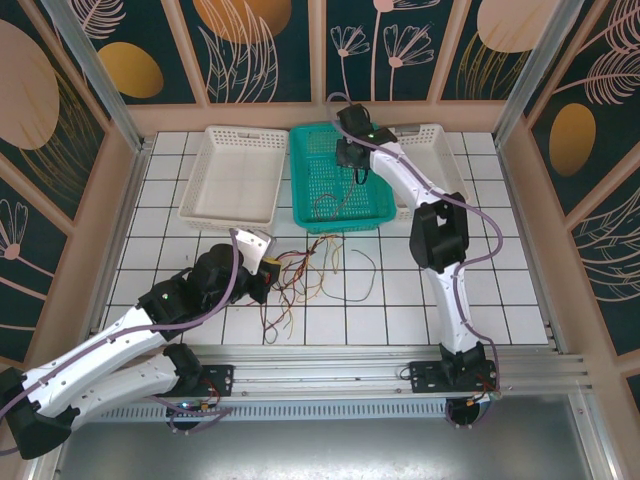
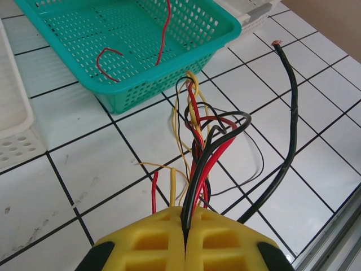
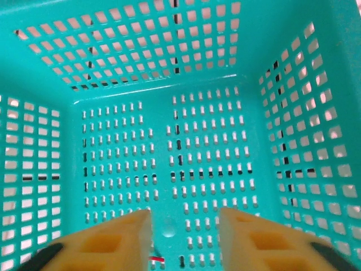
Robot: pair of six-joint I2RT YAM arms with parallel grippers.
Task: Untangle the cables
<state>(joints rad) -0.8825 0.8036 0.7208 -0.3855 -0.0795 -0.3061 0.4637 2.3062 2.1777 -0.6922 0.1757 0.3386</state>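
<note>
The left gripper (image 2: 185, 240) is pinching the tangled cables (image 2: 198, 135) near the green basket (image 2: 146, 84), while the right gripper (image 3: 184, 228), jaws parted, is hanging inside it above a freed red wire (image 2: 162, 34), so pulling another strand loose looks next.

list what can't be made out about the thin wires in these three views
Left wrist view: where the thin red, yellow and black wires end, hidden behind the shut yellow left pincer.
Right wrist view: how long the red wire piece in the teal perforated plastic basket is, cut off by the bottom edge below the open right pincer.
Top view: which wire crosses which in the tangle, too small.
</note>
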